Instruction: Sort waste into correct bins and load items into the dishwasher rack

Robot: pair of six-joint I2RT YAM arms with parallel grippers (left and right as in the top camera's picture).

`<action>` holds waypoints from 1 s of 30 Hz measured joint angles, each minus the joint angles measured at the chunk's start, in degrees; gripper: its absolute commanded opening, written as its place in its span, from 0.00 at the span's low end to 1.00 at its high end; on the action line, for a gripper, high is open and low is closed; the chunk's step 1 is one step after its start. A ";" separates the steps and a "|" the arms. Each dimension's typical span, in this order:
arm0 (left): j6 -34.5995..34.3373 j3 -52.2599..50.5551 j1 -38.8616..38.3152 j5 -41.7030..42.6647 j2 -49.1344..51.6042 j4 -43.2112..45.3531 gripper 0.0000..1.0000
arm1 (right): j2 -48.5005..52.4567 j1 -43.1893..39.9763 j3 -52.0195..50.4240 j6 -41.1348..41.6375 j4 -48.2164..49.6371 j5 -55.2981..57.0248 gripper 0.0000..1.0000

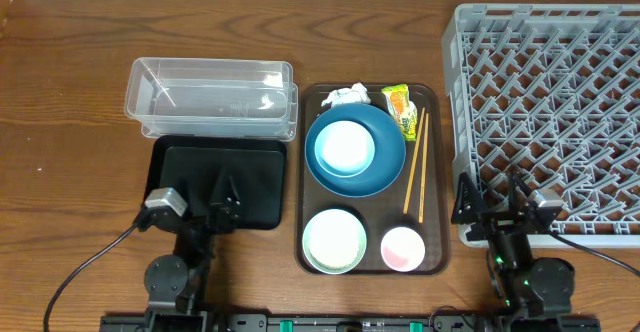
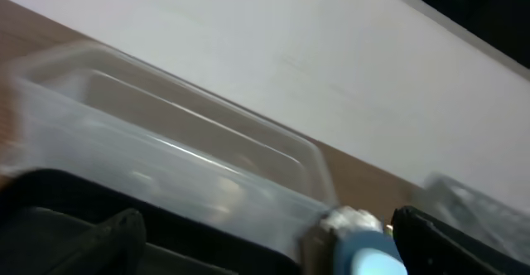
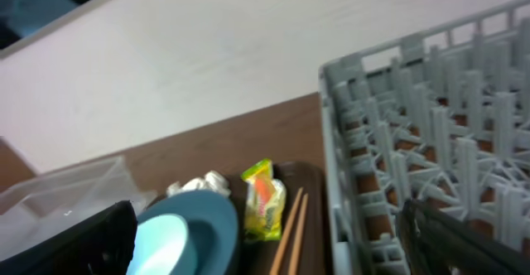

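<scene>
Left jaws stand wide open and empty over the near part of the black tray [image 1: 255, 187], which lies on the desk [image 1: 60, 122] just in front of the clear tub [image 1: 210, 97]. Right jaws also stand wide open and empty, at the near left corner of the grey dishwasher rack [image 1: 550, 102]; contact cannot be told. The brown serving tray [image 1: 435, 204] carries the pale-blue bowl [image 1: 344, 147] inside the dark-blue plate [image 1: 385, 172], the crumpled tissue [image 1: 345, 96] and snack wrapper [image 1: 401, 109] at its far edge, chopsticks [image 1: 415, 167] on the right, and the green-rimmed white bowl [image 1: 334, 240] and pink cup [image 1: 402, 248] at the near end.
</scene>
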 measured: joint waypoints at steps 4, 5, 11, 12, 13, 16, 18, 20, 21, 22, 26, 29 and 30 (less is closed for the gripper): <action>-0.48 9.03 0.00 6.12 5.14 -8.70 0.97 | 4.79 0.00 10.38 -2.82 -7.69 -1.68 0.99; -0.50 12.11 0.00 7.30 7.28 -10.97 0.97 | 6.95 0.00 13.73 -3.85 -9.64 -1.97 0.99; 0.26 33.59 0.00 14.38 26.51 -27.96 0.97 | 25.35 0.00 33.73 -8.44 -22.34 -2.60 0.99; 0.44 37.13 0.00 15.54 30.18 -30.71 0.97 | 29.09 -0.02 36.74 -8.85 -24.44 -2.82 0.99; 0.44 40.87 -0.02 17.42 34.29 -33.05 0.97 | 32.54 0.00 39.43 -9.05 -25.99 -3.34 0.99; 0.44 50.36 -0.02 24.83 44.65 -33.92 0.97 | 43.93 0.00 47.65 -10.19 -29.31 -6.05 0.99; -0.72 54.10 -0.02 29.99 49.33 -30.27 0.97 | 50.80 0.00 52.39 -11.37 -31.10 -8.79 0.99; -2.14 56.41 -0.02 35.71 53.11 -25.03 0.97 | 55.47 0.00 55.67 -12.17 -32.33 -10.88 0.99; -2.64 56.94 -0.02 37.75 54.29 -23.89 0.97 | 57.37 0.00 57.07 -12.41 -32.87 -11.69 0.99; -3.02 57.42 -0.31 39.91 55.69 -23.37 0.97 | 59.21 0.00 58.36 -12.76 -33.66 -12.50 0.99; -3.39 57.57 -3.69 42.75 59.98 -27.85 0.97 | 61.94 -0.28 59.41 -13.40 -35.10 -13.68 0.99; -2.58 57.53 -10.38 38.51 62.53 -33.05 0.97 | 62.75 -1.51 59.47 -13.49 -37.18 -13.44 0.99; -2.16 57.53 -13.11 36.04 63.08 -34.51 0.97 | 62.99 -2.51 59.54 -13.46 -38.10 -13.16 0.99</action>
